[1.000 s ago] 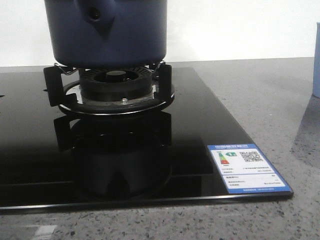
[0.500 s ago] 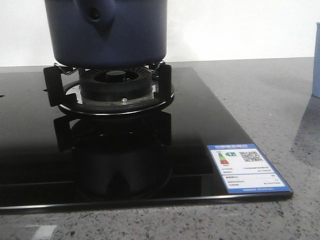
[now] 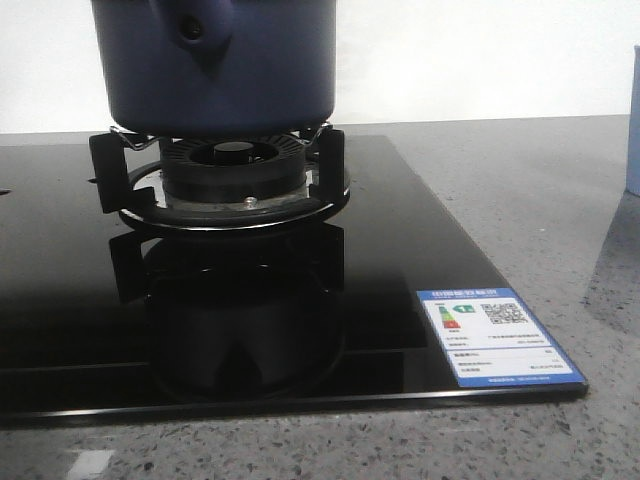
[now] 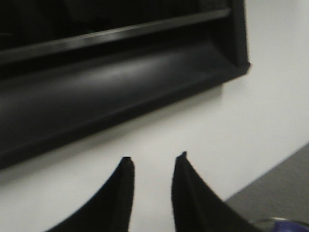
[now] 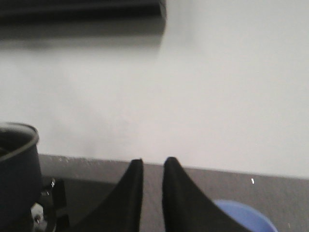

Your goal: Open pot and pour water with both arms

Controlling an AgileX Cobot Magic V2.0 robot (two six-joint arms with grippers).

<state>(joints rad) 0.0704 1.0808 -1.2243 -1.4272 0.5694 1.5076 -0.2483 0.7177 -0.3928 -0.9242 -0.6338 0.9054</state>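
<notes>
- Both grippers are up in the air with nothing between their fingers; the left gripper (image 4: 153, 162) has its two dark fingertips spread with a clear gap, pointed at a white wall under a long black ledge (image 4: 120, 82).
- Right gripper (image 5: 153, 164) shows its two black fingers parted by only a narrow slit, nothing caught in it, aimed toward the white wall above the grey counter.
- Neither gripper appears in the front view.
- From the front, the pot (image 3: 225, 70), dark navy and matte, sits on the black pan support (image 3: 225, 170) of the gas burner (image 3: 235, 165), its top cut off by the frame.
- A navy handle mount with a round hole (image 3: 190, 30) faces the camera on the pot's wall.
- The right wrist view catches the pot's rim and dark side at the edge of the picture, well apart from the fingers.
- The burner stands on a glossy black glass hob (image 3: 400, 260), which mirrors the support and pot.
- A blue-and-white energy label (image 3: 497, 335) is stuck near the hob's front right corner.
- A speckled grey countertop (image 3: 540, 200) surrounds the hob.
- A pale blue container (image 3: 633, 120) stands at the far right edge of the counter; the right wrist view shows a blurred blue rounded shape (image 5: 244, 216) just beside the fingers.
</notes>
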